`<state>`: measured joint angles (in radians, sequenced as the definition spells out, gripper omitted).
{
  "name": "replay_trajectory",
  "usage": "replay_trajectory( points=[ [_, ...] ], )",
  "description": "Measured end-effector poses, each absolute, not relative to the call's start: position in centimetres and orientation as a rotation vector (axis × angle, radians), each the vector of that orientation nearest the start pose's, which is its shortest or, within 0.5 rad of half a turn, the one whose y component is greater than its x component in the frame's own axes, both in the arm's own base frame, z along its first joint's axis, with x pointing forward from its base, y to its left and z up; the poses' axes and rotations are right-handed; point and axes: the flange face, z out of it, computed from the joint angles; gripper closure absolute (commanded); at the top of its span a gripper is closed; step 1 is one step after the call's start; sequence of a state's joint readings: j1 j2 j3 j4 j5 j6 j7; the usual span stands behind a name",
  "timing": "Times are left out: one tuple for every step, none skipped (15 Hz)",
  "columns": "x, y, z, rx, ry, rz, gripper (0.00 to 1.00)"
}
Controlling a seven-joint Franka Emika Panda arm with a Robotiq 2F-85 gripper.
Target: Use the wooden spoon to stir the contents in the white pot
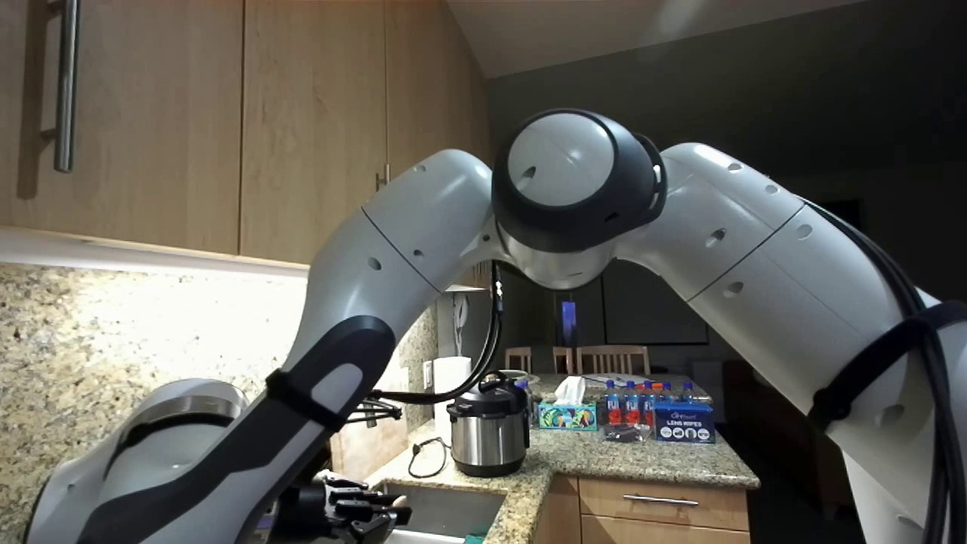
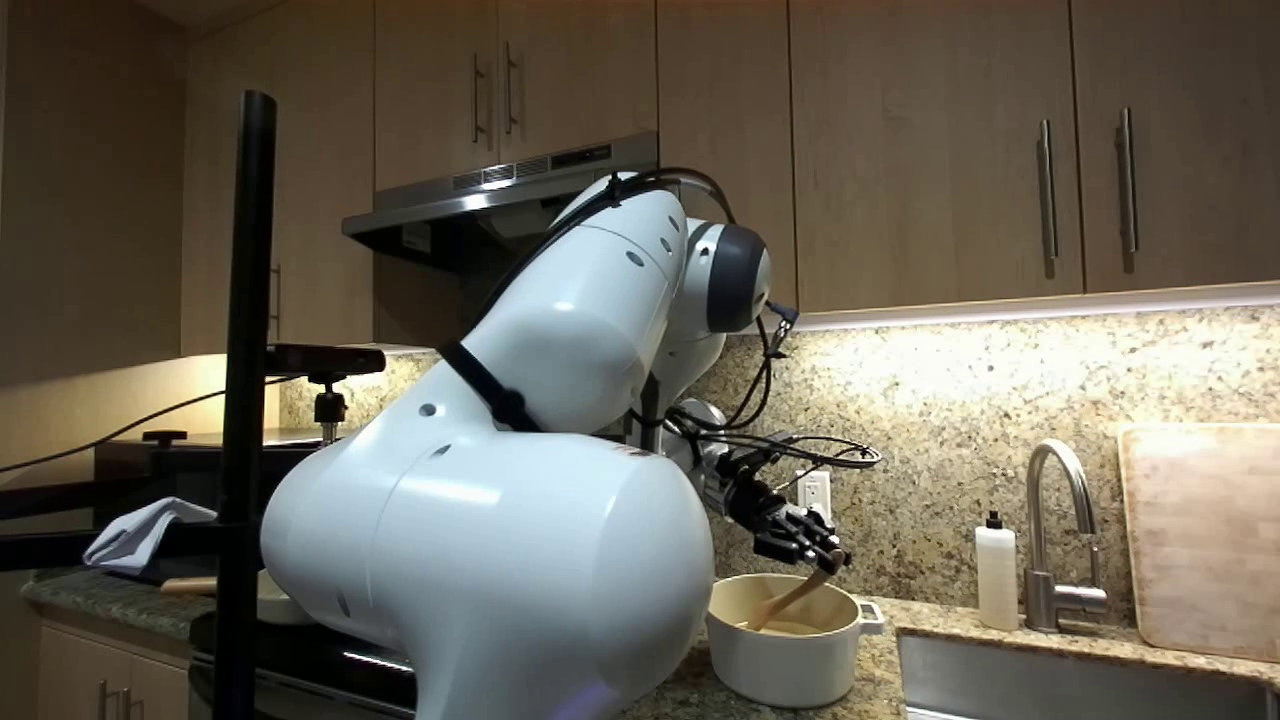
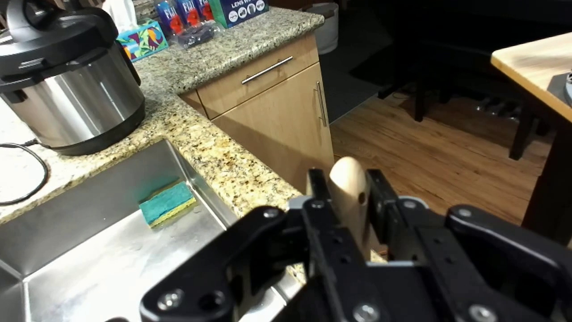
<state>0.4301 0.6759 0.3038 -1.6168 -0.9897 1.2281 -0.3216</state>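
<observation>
Fingers [image 3: 380, 190] pinched on the wooden spoon [image 3: 347, 192], handle end showing between them, lower centre-right of the wrist view. In an exterior view: spoon tilted, lower end inside the white pot [image 2: 785, 672], lower centre-right of frame, on the countertop [image 2: 880, 668], near the sink [image 2: 1080, 685].

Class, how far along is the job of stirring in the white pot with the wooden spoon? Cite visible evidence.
Done: the wooden spoon is grasped, and in an exterior view its lower end is inside the white pot. In hand: the jaws hold its upper end, which shows between them in the wrist view. Left: probably the stirring, or the rest of it; one moment cannot show how much is done.
</observation>
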Motion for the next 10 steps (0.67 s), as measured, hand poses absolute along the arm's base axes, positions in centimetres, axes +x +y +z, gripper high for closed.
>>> replay_trajectory(
  points=[
    [52.1,29.2,24.6,1.581,1.213,-0.876,0.92],
    [51.7,28.8,24.7,1.569,1.214,-0.884,0.92],
    [51.3,28.4,24.9,1.558,1.214,-0.893,0.91],
    [50.9,27.8,25.0,1.547,1.213,-0.903,0.92],
    [50.5,27.1,25.2,1.539,1.209,-0.912,0.92],
    [50.2,26.5,25.4,1.532,1.205,-0.917,0.92],
    [50.1,25.9,25.7,1.530,1.199,-0.920,0.92],
    [50.1,25.3,26.1,1.530,1.190,-0.920,0.92],
    [50.3,24.7,26.4,1.532,1.180,-0.920,0.92],
    [50.5,24.2,26.8,1.534,1.169,-0.918,0.92]
  ],
)
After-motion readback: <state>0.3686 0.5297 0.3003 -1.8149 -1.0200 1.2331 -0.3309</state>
